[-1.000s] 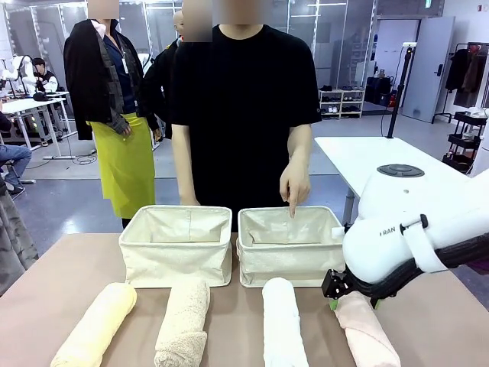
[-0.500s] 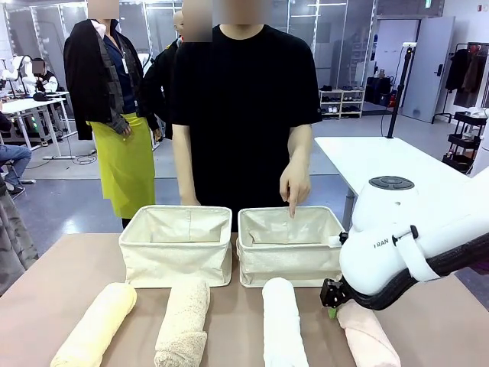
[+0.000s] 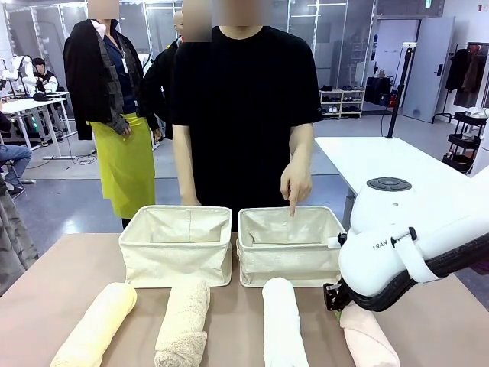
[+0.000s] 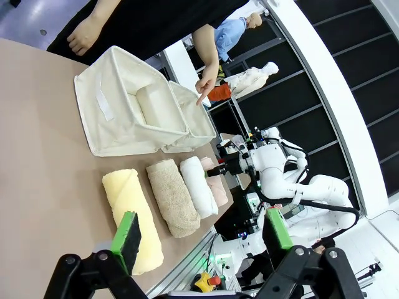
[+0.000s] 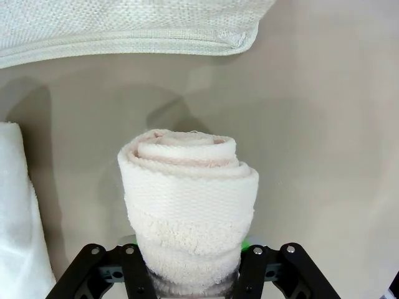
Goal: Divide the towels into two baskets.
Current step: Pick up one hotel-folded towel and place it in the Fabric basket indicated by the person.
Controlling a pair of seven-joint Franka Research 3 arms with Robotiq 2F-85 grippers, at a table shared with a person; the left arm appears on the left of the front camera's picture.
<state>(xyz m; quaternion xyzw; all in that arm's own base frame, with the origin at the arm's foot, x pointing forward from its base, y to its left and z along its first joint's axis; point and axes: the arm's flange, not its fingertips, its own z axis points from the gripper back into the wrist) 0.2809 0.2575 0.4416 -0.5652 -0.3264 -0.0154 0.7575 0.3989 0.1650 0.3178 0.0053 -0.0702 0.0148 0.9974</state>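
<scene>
Four rolled towels lie in a row along the near table edge: pale yellow (image 3: 95,325), beige (image 3: 183,313), white (image 3: 283,321) and light pink (image 3: 368,336). Behind them stand two cream canvas baskets, left (image 3: 177,245) and right (image 3: 289,248). My right gripper (image 3: 336,298) is down at the far end of the pink towel. In the right wrist view its jaws (image 5: 190,255) press on both sides of the pink roll (image 5: 190,193). My left gripper (image 4: 202,232) hangs high above the table, open, with nothing between its fingers. Far below it lies the yellow towel (image 4: 131,208).
A person in a black shirt stands behind the baskets, one hand (image 3: 294,183) pointing a finger down into the right basket. The white towel (image 5: 15,218) lies close beside the pink one. The right basket's base (image 5: 124,31) is just ahead of the right gripper.
My right gripper has sunk a little lower over the pink towel's end and its jaws have closed in on the roll. The left arm, the other towels and the person's hand stay put.
</scene>
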